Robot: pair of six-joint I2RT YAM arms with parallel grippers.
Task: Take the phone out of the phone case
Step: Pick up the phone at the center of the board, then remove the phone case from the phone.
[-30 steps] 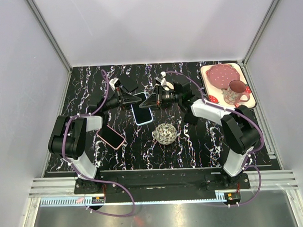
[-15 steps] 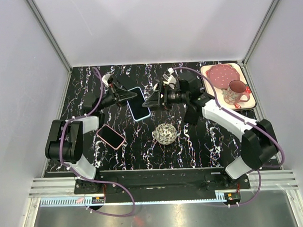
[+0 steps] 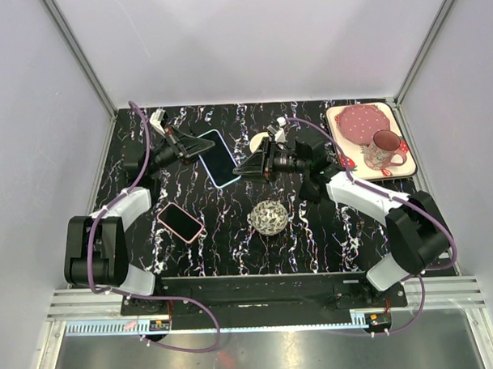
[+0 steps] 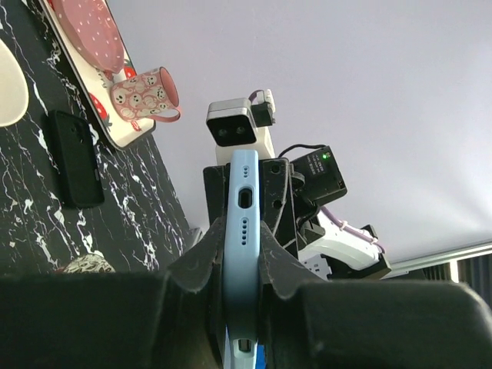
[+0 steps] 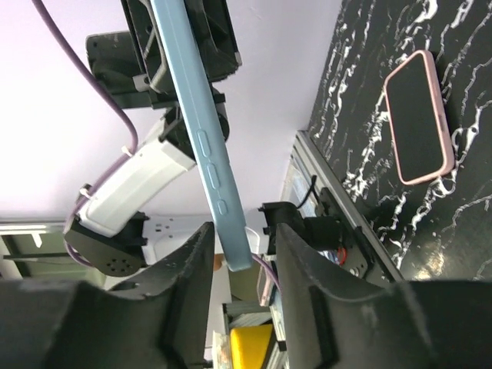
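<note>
Top external: one blue-cased phone [image 3: 217, 159], pinched tight by left end effector [image 3: 198, 144], right end effector [image 3: 244, 165] spread loosely around it

Lab test cell: white panels [image 3: 249, 39], aluminium framing [image 3: 80, 57].

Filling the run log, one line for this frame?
left gripper: shut on phone | right gripper: open, straddling its other end | phone: off table, in blue case
</note>
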